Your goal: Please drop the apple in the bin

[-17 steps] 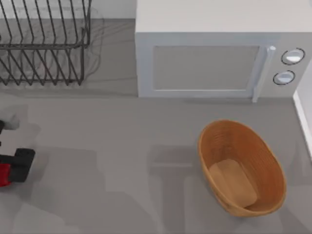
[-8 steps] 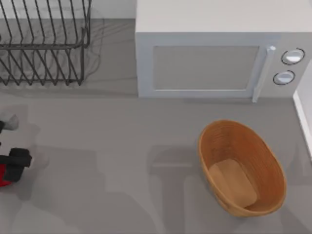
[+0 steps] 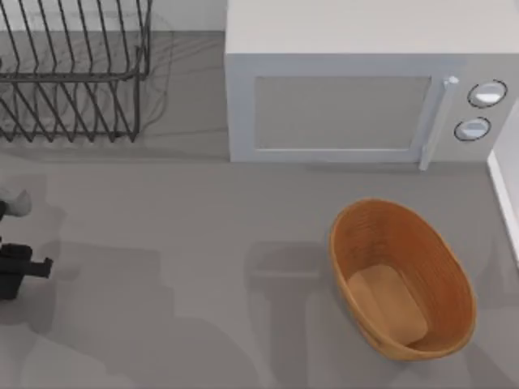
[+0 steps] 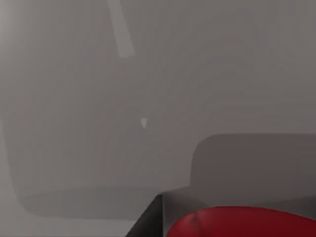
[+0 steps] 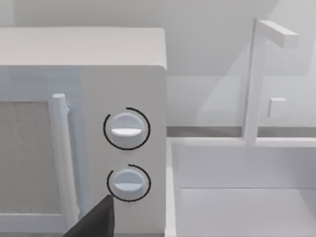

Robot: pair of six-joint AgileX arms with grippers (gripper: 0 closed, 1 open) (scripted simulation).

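Note:
The apple [image 4: 242, 223] is glossy red and lies close under the left wrist camera, right beside a dark part of my left gripper [image 4: 147, 224]. In the top view that gripper [image 3: 18, 271] sits at the table's far left edge, and the apple is hidden there. The bin [image 3: 401, 279], an orange-brown woven basket with a tan bottom, stands at the front right with nothing in it, far from the left gripper. A dark piece of my right gripper [image 5: 94, 222] shows in the right wrist view, facing the microwave's knobs.
A white microwave [image 3: 349, 105] stands at the back, behind the bin. A black wire dish rack [image 3: 73, 73] fills the back left corner. A white raised wall [image 3: 503, 194] borders the right side. Open grey tabletop lies between the left gripper and the bin.
My left gripper has slid left toward the table edge. The red apple seen beside it at the left edge no longer shows from above. The bin has not moved.

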